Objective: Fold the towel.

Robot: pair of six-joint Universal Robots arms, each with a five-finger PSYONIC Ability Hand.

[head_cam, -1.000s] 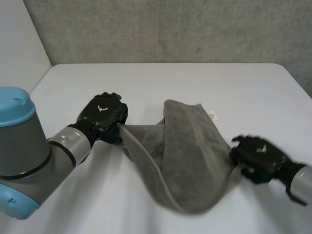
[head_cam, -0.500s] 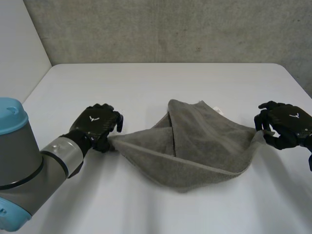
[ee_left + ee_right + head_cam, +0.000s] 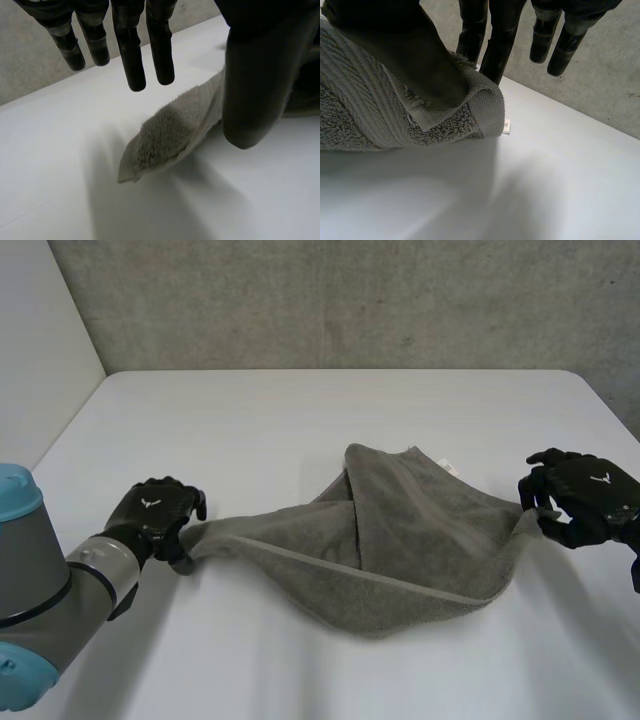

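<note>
grey towel (image 3: 400, 540) on the white desk (image 3: 300, 420), stretched long between the two hands, one part folded over in the middle. left hand (image 3: 152, 515) at the towel's left corner: fingers (image 3: 132, 65) straight and loose above the corner, not touching it, thumb (image 3: 255, 90) just beside the edge of the cloth. right hand (image 3: 585, 495) at the right corner, a little above the desk: corner pinched between thumb (image 3: 415, 55) and fingers (image 3: 495, 50). small white label (image 3: 447, 469) on the towel's far edge.
</note>
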